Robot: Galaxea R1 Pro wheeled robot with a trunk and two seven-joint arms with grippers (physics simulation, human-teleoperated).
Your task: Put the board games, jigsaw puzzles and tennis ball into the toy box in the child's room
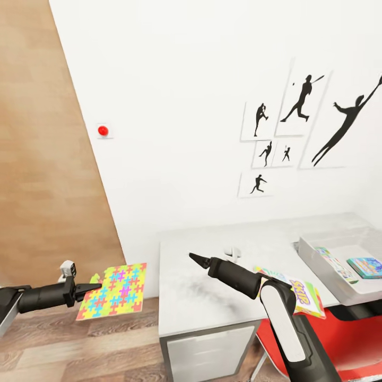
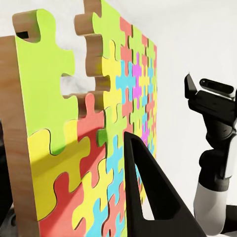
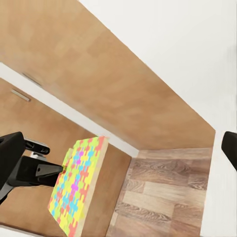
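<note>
pale grey surface (image 1: 212, 276) against white wall, white drawer unit (image 1: 212, 347) beneath; toy box (image 1: 318, 260) on right end, blue board game (image 1: 366, 267) and another flat printed box (image 1: 334, 263) inside; skip-bo box (image 1: 297, 294) overhanging front edge; small white object (image 1: 232, 253) near middle.

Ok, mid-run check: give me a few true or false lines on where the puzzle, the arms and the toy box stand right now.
1. The left gripper holds a jigsaw puzzle by its edge. True.
2. That puzzle is resting on the table. False: it hangs off the table's side, over the wooden floor.
3. The right gripper is carrying a box. False: its fingers hold nothing, above the table.
4. The toy box already has printed boxes inside. True.
5. The Skip-Bo box lies in the toy box. False: it lies on the table beside it, partly behind the right arm.
</note>
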